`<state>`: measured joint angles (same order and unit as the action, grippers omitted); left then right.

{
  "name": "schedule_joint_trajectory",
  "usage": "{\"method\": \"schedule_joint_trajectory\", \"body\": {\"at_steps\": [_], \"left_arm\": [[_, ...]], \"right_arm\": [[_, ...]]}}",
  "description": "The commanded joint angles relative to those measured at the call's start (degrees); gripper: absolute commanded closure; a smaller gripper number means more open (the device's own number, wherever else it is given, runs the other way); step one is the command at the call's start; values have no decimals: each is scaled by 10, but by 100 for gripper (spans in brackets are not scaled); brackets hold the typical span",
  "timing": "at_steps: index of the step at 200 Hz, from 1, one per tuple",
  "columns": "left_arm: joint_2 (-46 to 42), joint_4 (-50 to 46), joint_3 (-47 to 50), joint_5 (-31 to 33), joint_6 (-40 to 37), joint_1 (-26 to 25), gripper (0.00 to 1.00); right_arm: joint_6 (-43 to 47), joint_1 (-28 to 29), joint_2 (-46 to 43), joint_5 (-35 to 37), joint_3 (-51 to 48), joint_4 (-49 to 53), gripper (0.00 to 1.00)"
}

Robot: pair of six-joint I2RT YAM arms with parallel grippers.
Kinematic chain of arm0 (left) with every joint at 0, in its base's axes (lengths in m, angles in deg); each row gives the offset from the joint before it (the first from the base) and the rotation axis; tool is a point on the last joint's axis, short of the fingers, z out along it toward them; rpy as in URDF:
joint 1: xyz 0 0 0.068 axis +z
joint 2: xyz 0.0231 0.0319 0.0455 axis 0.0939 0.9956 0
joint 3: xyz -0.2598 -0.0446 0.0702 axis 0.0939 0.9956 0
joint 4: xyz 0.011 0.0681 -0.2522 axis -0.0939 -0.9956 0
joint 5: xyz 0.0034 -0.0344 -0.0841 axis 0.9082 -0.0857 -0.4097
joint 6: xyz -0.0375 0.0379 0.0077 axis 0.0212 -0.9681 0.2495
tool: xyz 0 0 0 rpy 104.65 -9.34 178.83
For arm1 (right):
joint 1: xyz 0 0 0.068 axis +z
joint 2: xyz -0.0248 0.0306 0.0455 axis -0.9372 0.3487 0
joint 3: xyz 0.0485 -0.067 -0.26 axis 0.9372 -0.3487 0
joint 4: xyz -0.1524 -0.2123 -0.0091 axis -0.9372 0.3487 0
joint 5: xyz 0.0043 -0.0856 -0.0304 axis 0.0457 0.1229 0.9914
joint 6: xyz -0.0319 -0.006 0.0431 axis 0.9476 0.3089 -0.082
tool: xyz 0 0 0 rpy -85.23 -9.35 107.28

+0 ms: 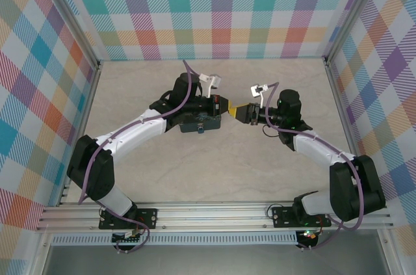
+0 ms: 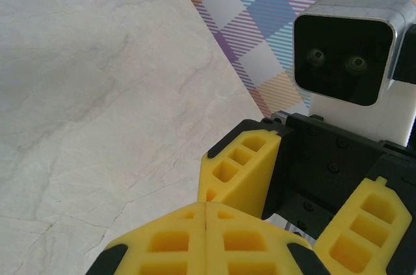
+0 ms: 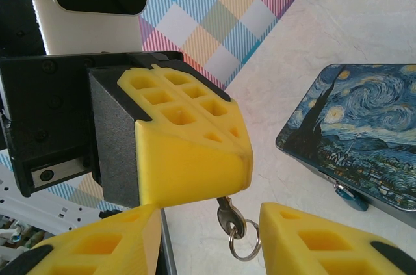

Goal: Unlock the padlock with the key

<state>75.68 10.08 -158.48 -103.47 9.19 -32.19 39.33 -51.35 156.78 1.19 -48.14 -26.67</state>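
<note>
Mostly, the pale table (image 1: pixel 221 177) with its faint marble lines is left open, so wide room is seen on every side of the two arms; it is shut in at the back and at both sides by walls (image 1: pixel 214 8) of bright checked squares, and at the near edge by a ribbed metal rail (image 1: pixel 214 213); near the middle the two grippers are set tip to tip; the left gripper (image 3: pixel 195 158) is clenched, its blocky yellow fingers with square holes pressed flat together; the key (image 3: pixel 225 215), thin and of dull metal, is pinched under their tips and hangs down with a small round ring (image 3: pixel 244 244) on it; the right gripper (image 1: pixel 242 113) is spread apart, with one yellow finger on each side of the key; whether the ring is touched by it cannot be told; just beside them a flat tin (image 3: pixel 364 125) is laid on the table, its lid painted with dark blue swirls and yellow stars; the padlock (image 3: pixel 351 196), small, bluish and shiny, is seen against the side of the tin, apart from the key.
</note>
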Motion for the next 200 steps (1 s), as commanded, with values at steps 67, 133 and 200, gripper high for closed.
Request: {"method": "schedule_joint_trajectory", "body": {"at_steps": [67, 133, 200], "left_arm": [[-14, 14, -16, -11, -5, -6, 100], [-16, 18, -14, -14, -2, -6, 100], [-16, 26, -12, -20, 4, -6, 100]], "right_arm": [[25, -2, -46, 9, -31, 2, 51], [28, -6, -44, 8, -35, 6, 56], [12, -3, -6, -7, -13, -23, 57]]}}
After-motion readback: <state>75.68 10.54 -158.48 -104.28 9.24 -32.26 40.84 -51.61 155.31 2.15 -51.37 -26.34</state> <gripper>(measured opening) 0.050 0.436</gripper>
